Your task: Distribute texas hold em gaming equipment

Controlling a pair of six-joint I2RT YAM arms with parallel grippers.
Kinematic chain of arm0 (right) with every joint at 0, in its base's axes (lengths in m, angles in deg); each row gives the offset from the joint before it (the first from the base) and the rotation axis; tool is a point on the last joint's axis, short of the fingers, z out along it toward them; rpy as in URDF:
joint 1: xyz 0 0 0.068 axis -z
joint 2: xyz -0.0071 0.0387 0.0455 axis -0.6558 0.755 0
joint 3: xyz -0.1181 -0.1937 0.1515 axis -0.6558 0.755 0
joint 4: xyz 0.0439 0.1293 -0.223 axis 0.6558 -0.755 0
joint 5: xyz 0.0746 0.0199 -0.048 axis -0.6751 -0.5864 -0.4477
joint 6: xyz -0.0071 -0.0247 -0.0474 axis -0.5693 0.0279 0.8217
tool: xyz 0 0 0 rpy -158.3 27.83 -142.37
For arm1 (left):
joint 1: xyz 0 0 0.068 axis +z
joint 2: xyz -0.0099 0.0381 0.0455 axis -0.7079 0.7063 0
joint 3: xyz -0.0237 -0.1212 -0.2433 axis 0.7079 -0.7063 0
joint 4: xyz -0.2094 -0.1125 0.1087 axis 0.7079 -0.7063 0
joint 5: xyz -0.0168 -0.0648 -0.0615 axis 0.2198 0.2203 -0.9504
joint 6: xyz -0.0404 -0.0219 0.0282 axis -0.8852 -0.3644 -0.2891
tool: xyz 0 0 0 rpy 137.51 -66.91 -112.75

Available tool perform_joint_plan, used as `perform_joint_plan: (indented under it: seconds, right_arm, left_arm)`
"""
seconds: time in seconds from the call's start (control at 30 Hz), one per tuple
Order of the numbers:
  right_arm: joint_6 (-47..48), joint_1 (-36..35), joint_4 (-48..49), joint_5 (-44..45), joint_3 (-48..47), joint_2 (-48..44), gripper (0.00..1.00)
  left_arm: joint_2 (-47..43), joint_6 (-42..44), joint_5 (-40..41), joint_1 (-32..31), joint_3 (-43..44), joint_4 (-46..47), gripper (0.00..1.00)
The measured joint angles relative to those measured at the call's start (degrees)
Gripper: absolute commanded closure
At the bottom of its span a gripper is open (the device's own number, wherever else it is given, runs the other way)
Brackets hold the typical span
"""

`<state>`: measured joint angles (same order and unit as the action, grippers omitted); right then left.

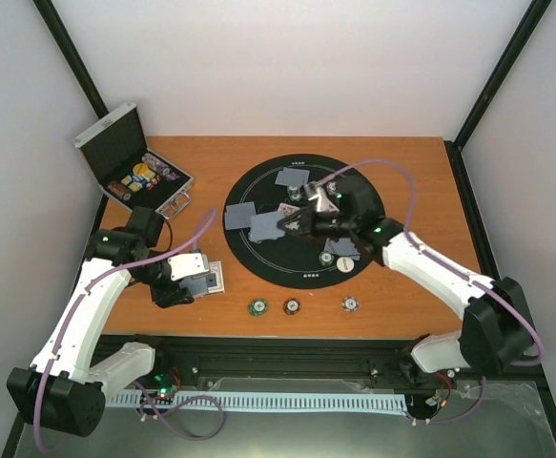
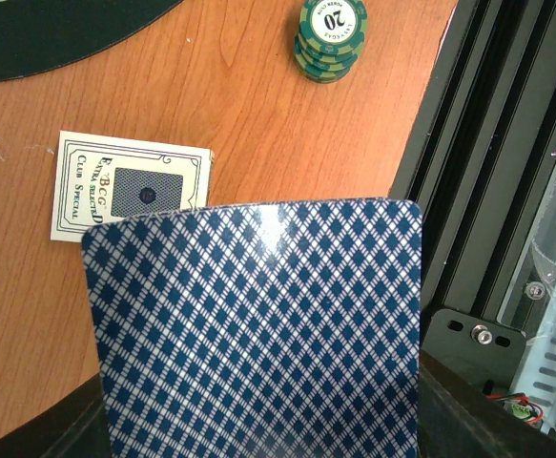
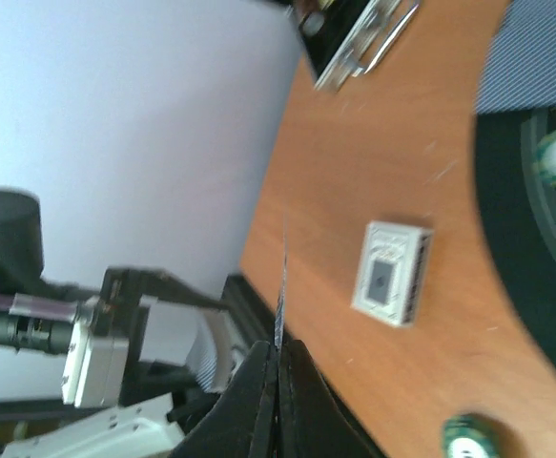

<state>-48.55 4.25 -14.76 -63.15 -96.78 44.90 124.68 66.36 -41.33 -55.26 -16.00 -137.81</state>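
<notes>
Card [image 3: 282,277] edge-on between right fingers [image 3: 276,382]; left card [image 2: 258,324] shows diamond-patterned back.

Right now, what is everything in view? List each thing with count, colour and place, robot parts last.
Case: one, silver, open, far-left corner of table.
Mat: one, black, round, table centre.
Loose cards: at least three, grey-blue, on mat.
Chip stacks: three, green, brown-red, purple-white, row in front of mat.
Green chips: one stack, on mat beside a white disc.
Card box: one, white, left of mat.
Left gripper: partly open, holding blue-backed card.
Right gripper: shut on thin card, edge-on.
</notes>
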Motion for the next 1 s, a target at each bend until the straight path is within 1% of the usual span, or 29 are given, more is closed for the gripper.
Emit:
perform_joint_plan:
  seconds: [0.1, 0.27, 0.37, 0.53, 0.6, 0.7, 0.8, 1.0]
  right_arm:
    - [3.48, 5.97, -6.27, 1.22, -0.96, -2.27, 0.97]
    - [10.73, 12.57, -18.21, 5.64, -7.93, -1.03, 0.97]
    - [12.22, 15.13, -19.34, 5.22, -8.63, -0.79, 0.97]
    - [13.18, 16.85, -20.04, 3.87, -7.89, -0.07, 0.97]
    - [13.44, 19.21, -19.98, 2.64, -7.10, 0.74, 0.97]
    - [14.67, 23.39, -20.04, 1.79, -7.21, 4.22, 0.97]
    - [16.04, 26.58, -20.74, 1.77, -8.85, 10.10, 0.97]
    - [19.12, 29.42, -22.84, 1.90, -15.23, 21.75, 0.97]
  left_arm:
    - [0.02, 0.00, 0.00, 0.00, 0.00, 0.00, 0.99]
    - [0.55, 0.00, 0.00, 0.00, 0.00, 0.00, 0.99]
    - [0.57, 0.00, 0.00, 0.00, 0.00, 0.00, 0.99]
    - [0.31, 0.00, 0.02, 0.00, -0.02, -0.02, 0.99]
    - [0.26, 0.00, 0.00, 0.00, -0.07, 0.00, 0.99]
    - [0.24, 0.00, 0.00, 0.00, -0.09, 0.00, 0.99]
    - [0.22, 0.00, 0.02, 0.00, -0.09, 0.00, 0.99]
    - [-0.24, 0.00, 0.20, 0.00, -0.11, -0.04, 0.99]
